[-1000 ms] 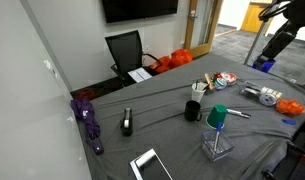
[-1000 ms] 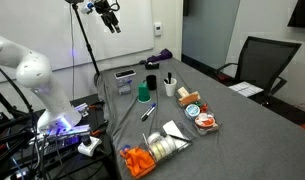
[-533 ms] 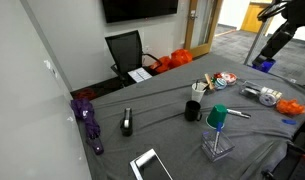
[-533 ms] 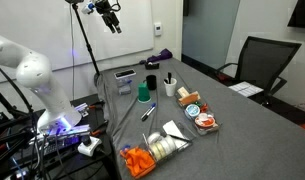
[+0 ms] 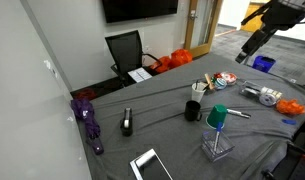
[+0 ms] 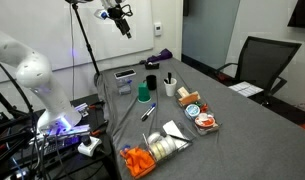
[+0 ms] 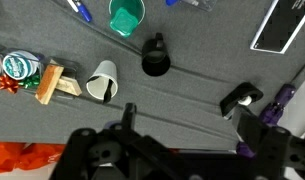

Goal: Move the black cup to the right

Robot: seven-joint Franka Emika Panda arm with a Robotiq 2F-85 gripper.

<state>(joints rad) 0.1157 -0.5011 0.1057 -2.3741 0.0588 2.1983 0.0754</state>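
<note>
The black cup (image 5: 193, 109) stands upright on the grey-covered table, beside the white cup with utensils (image 5: 200, 88). It also shows in the other exterior view (image 6: 151, 83) and near the top centre of the wrist view (image 7: 155, 58). My gripper (image 5: 251, 47) hangs high in the air, well above the table and far from the cup; it also shows in an exterior view (image 6: 122, 23). In the wrist view my gripper (image 7: 190, 128) is open and empty, with the cup far below and beyond the fingertips.
A green cup (image 5: 218, 117) and a clear container (image 5: 217, 146) stand near the black cup. A flat black device (image 5: 127, 123), a purple object (image 5: 89, 120) and a tablet (image 5: 149, 165) lie further along. Tins and snacks (image 6: 197, 112) crowd the other end.
The arm has moved slightly, still high above the table: the gripper has moved a little sideways in both exterior views and down in one. The objects on the table have not moved.
</note>
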